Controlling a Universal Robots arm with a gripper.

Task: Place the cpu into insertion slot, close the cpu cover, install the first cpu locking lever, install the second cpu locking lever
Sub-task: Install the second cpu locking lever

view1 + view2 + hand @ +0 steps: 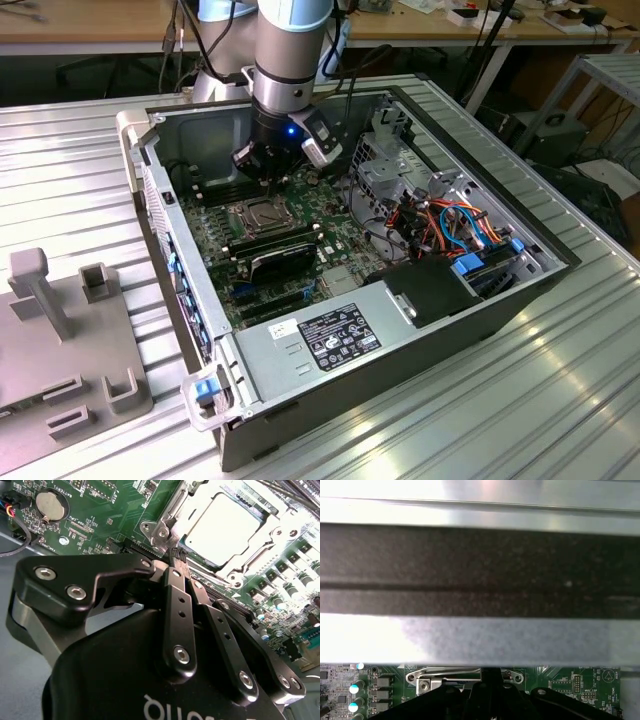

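So the cpu point(225, 525) is already seated in the insertion slot point(260, 517), and the cpu cover point(172, 510) looks folded down over it, window framing the chip. The pincer point(176, 559) is seen with its fingers pressed together, nothing visibly gripped, tips right at the socket's edge just ahead of them. Probably a locking lever is being worked. It's best done slow: the push should be kept on the lever only, with the green board point(100, 515) beside the tips not scraped.
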